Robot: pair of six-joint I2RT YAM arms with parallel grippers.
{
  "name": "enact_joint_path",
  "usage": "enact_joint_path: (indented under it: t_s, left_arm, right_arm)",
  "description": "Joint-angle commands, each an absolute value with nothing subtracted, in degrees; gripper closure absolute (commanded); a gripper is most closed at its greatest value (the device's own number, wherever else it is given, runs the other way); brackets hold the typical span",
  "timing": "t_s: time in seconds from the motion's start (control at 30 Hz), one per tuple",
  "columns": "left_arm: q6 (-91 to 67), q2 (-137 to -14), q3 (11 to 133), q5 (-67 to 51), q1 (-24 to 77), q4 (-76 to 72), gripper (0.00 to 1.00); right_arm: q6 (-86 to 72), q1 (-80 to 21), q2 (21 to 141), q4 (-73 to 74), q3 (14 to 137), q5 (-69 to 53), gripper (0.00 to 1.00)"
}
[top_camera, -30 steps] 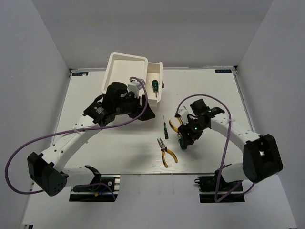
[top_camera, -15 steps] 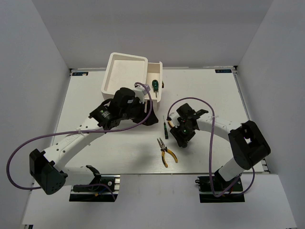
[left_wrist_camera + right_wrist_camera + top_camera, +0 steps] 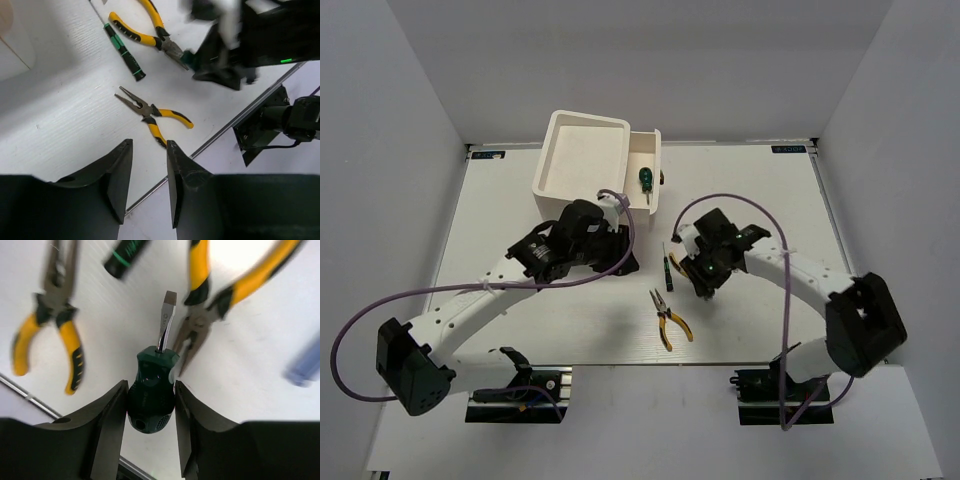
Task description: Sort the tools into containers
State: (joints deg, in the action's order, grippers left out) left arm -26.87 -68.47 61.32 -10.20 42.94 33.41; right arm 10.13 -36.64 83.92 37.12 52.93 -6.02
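From above, the white box (image 3: 582, 150) stands at the table's (image 3: 520, 200) far side, with 1 drawer (image 3: 647, 160) pulled out to its right; a stubby green-handled screwdriver (image 3: 643, 180) lies inside it. The left gripper (image 3: 623, 264) hangs near the box front. The right gripper (image 3: 698, 280) sits over the table's middle, just beside the thin dark-green screwdriver (image 3: 667, 268). 1 pair of yellow-handled pliers (image 3: 669, 318) lies nearer the bases.

In the left wrist view, the left gripper (image 3: 147, 175) has its jaws parted with nothing between them, above those pliers (image 3: 152, 117). The thin screwdriver (image 3: 124, 50) and a second pair of pliers (image 3: 145, 32) lie beyond.

In the right wrist view, the right gripper (image 3: 149, 390) clamps a second stubby screwdriver (image 3: 150, 397) by its handle, blade pointing away, with pliers on both sides. A blurred blue handle (image 3: 305, 365) shows at the right edge.
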Motion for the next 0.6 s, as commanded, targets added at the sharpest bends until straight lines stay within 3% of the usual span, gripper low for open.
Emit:
enact_joint_path:
  t_s: [0.0,0.23,0.47,0.57]
  left_arm:
    - [-28.1,-65.3,59.7,-7.9,43.4,34.4,0.56]
    - [-30.8,-56.1,66.2,12.1,43.4,39.7,0.55]
    - [-38.5,-52.1,76.7,40.1,42.1,54.2,0.27]
    - [-47.2,-52.6,80.2,50.3,42.1,64.1,0.23]
  right_arm:
    - [14.0,-35.6,76.5,39.6,62.0,-5.9,1.00]
    - [15.7,-32.8,73.6,31.0,72.8,-4.4,1.00]
    - [5.7,-32.6,86.0,18.3,83.5,-14.5,1.00]
    - [0.5,-33.0,93.1,15.2,91.1,-16.3,1.00]
